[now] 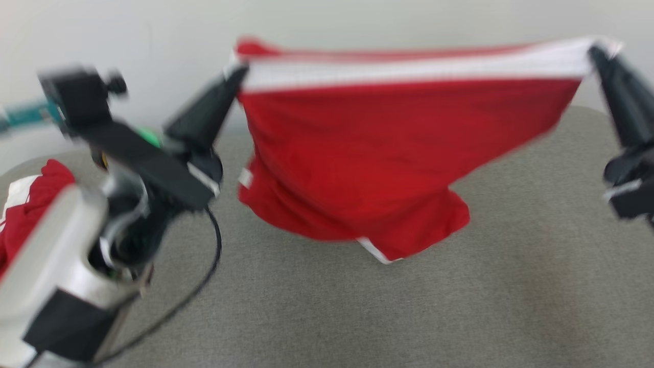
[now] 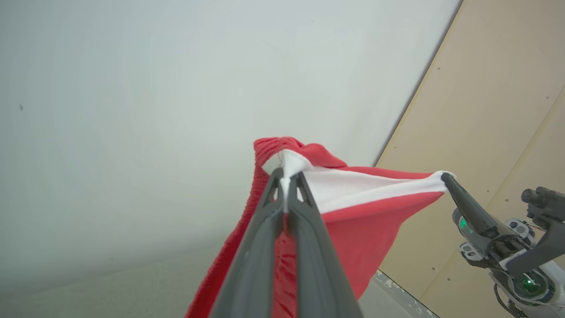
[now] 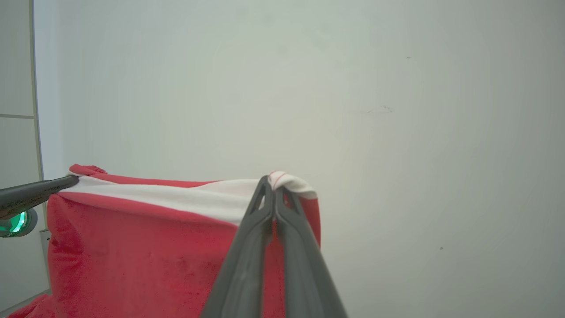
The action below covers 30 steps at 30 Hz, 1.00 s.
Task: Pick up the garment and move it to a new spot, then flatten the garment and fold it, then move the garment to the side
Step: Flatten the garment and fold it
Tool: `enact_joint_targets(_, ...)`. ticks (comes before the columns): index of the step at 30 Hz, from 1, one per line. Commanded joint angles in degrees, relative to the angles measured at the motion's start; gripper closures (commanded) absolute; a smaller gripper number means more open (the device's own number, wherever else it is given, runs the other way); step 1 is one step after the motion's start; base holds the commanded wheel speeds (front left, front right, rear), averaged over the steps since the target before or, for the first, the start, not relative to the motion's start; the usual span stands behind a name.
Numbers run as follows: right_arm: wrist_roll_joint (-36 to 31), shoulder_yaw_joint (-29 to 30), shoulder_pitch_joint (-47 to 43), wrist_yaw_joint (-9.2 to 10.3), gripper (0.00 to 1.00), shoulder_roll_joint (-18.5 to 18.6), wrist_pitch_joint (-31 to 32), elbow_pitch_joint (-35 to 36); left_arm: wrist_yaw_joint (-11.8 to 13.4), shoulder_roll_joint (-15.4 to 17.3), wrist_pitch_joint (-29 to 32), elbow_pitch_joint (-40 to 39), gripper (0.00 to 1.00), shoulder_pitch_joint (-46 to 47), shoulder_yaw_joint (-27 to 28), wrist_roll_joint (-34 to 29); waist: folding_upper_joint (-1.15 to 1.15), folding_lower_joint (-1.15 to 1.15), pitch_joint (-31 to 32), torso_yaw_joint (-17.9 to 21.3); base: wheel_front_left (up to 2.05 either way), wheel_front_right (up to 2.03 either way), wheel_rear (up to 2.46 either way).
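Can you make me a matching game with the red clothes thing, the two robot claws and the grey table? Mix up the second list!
1 garment
2 left gripper
3 right gripper
4 grey surface

A lies flat underneath
B shut on the garment's top right corner
C hangs stretched out
D shut on the garment's top left corner

Pairs: 1-C, 2-D, 3-B, 4-A

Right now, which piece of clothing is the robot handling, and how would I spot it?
Look at the grey table before the wall. Above it a red garment with a white band along its top hangs stretched between the left gripper and the right gripper. Unlike the crumpled red and white cloth lying at the table's left edge, it is held up by both top corners.
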<state>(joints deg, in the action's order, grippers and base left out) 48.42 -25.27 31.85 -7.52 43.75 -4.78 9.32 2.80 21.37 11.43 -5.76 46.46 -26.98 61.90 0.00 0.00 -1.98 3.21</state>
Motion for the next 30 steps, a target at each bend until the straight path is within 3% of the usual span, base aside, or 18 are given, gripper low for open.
enact_joint_targets(1, 0.2, -0.1, 2.1, 0.06, 1.00, 0.8, -0.4, -0.2, 0.5, 0.1, 1.0, 0.8, 1.00, 1.7, 0.4, 0.5, 0.00, 0.00, 0.8, 0.8, 0.00, 0.00, 0.00)
enact_joint_targets(9, 1.6, -1.9, 12.2, 0.06, 1.00, 2.8, -1.6, -4.0, 1.3, -1.3, 5.3, 5.3, 1.00, 9.9, -0.4, 1.0, 0.00, 0.00, -0.4, 1.5, 0.00, 0.00, 0.00)
enact_joint_targets(12, 2.4, -3.5, 15.0, 0.07, 1.00, 2.0, -2.0, -6.7, 0.6, -1.9, 5.9, 7.5, 1.00, 11.3, -1.1, 1.2, 0.00, 0.00, -2.0, 1.8, 0.00, 0.00, 0.00)
enact_joint_targets(15, -0.9, -5.7, 19.0, 0.07, 1.00, 1.1, -2.0, -12.4, -0.7, -2.8, 5.3, 11.4, 1.00, 12.9, -1.1, 1.4, 0.00, 0.00, -4.9, 2.1, 0.00, 0.00, 0.00)
enact_joint_targets(18, -2.3, -7.7, 24.3, 0.07, 1.00, -2.9, -1.9, -18.9, -3.0, -4.1, 3.6, 17.0, 1.00, 16.4, -0.9, 0.6, 0.00, 0.00, -9.3, 2.3, 0.00, 0.00, 0.00)
enact_joint_targets(22, -4.4, -11.0, 35.3, 0.07, 1.00, -8.4, -2.2, -27.4, -7.1, -4.9, -1.1, 26.2, 1.00, 24.9, -2.1, -4.8, 0.00, 0.00, -17.4, 3.2, 0.00, 0.00, 0.00)
enact_joint_targets(25, -6.4, -12.2, 44.3, 0.07, 1.00, -13.1, -5.5, -35.6, -9.2, -6.0, -8.4, 33.0, 1.00, 32.2, -2.7, -8.9, 0.00, 0.00, -22.6, 4.4, 0.00, 0.00, 0.00)
enact_joint_targets(30, -9.5, -11.5, 57.3, 0.07, 1.00, -19.3, -9.8, -46.3, -10.2, -6.4, -20.3, 41.3, 1.00, 43.7, -6.3, -14.9, 0.00, 0.00, -30.8, 6.7, 0.00, 0.00, 0.00)
